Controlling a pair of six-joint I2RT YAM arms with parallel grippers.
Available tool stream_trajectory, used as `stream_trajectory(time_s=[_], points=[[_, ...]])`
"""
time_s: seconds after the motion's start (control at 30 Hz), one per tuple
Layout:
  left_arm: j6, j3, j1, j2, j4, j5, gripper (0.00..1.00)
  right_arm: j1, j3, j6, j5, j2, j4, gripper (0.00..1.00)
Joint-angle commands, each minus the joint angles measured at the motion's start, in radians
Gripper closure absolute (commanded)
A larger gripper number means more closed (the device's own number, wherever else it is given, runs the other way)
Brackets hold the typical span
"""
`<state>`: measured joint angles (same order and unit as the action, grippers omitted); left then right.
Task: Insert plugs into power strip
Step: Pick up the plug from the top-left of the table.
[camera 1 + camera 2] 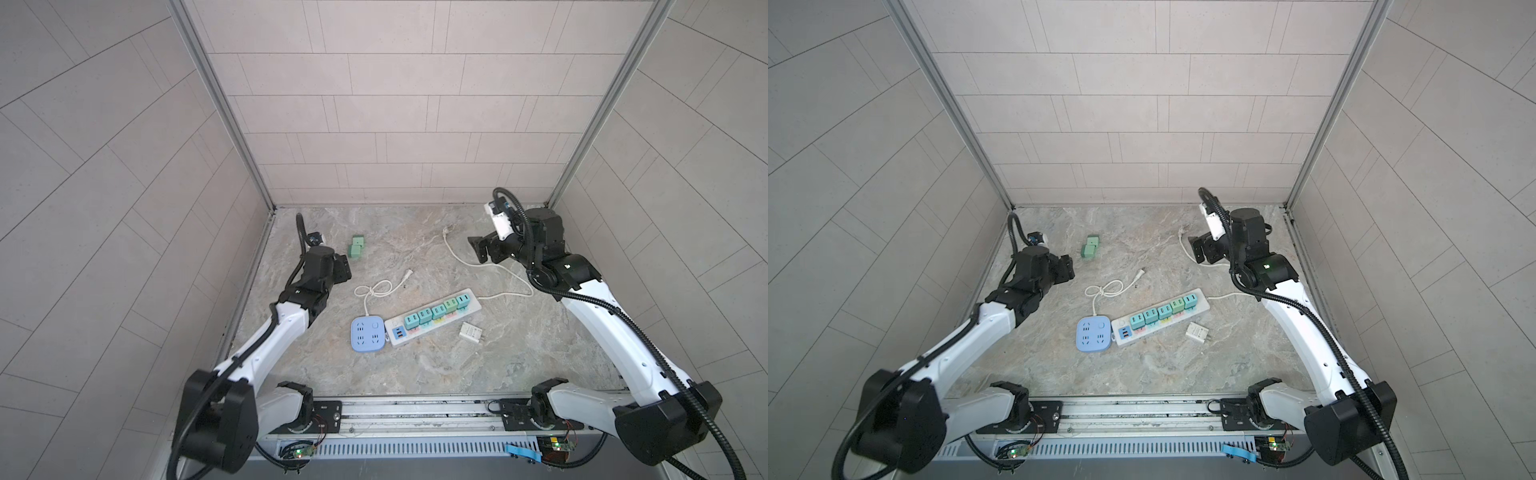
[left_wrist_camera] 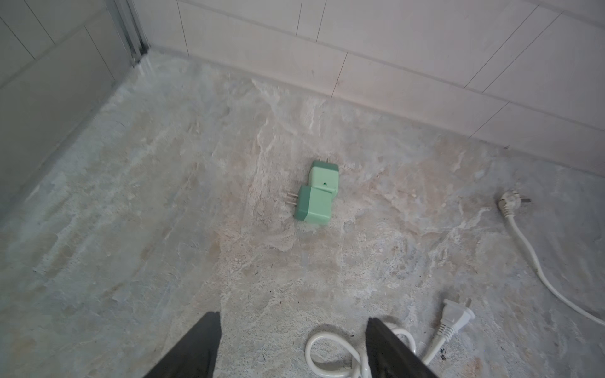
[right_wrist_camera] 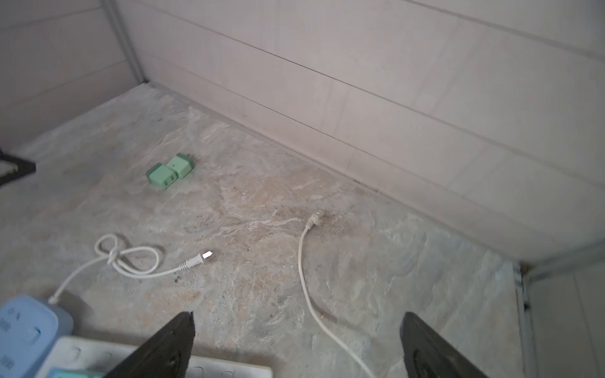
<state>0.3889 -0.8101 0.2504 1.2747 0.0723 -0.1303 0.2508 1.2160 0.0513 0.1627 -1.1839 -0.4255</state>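
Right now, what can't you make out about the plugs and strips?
Seating of the five plugs in the white strip: too small in both top views; right wrist view cuts it at the frame edge.
Charger block print: too small, top views only.
Farther loose mint plug prongs: left wrist view, mostly behind its body.

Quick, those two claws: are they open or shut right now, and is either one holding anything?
Left gripper: open, holding nothing.
Right gripper: open wide, holding nothing.
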Motion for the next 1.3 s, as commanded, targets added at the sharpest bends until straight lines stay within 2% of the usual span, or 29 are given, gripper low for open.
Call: stream_trajectory(time_s=[0.0, 0.07, 0.23, 0.43, 0.57, 0.9, 1.13, 1.27], points=[[0.019, -0.141, -0.016, 0.154, 0.038, 0.059, 0.26, -0.008, 0.023, 0.434, -0.122, -0.006, -0.153, 0.00], [0.017, -0.230, -0.024, 0.263, 0.046, 0.072, 0.27, -0.010, -0.003, 0.435, -0.045, 0.024, -0.138, 0.00], [-0.018, -0.495, -0.039, 0.521, 0.145, 0.032, 0.26, -0.009, -0.153, 0.478, -0.030, 0.162, -0.003, 0.00], [-0.058, -0.862, -0.051, 0.804, 0.355, 0.134, 0.28, -0.005, -0.220, 0.475, -0.011, 0.243, 0.015, 0.02], [-0.071, -1.004, -0.051, 0.933, 0.435, 0.159, 0.30, 0.001, -0.216, 0.471, -0.008, 0.239, -0.025, 0.02], [-0.092, -1.079, -0.051, 1.052, 0.469, 0.154, 0.32, 0.015, -0.239, 0.472, 0.016, 0.243, -0.034, 0.04], [-0.095, -1.104, -0.051, 1.081, 0.467, 0.161, 0.38, 0.050, -0.238, 0.475, 0.021, 0.243, -0.040, 0.06], [-0.082, -1.136, -0.051, 1.096, 0.465, 0.105, 0.38, 0.072, -0.233, 0.472, 0.017, 0.244, -0.049, 0.06]])
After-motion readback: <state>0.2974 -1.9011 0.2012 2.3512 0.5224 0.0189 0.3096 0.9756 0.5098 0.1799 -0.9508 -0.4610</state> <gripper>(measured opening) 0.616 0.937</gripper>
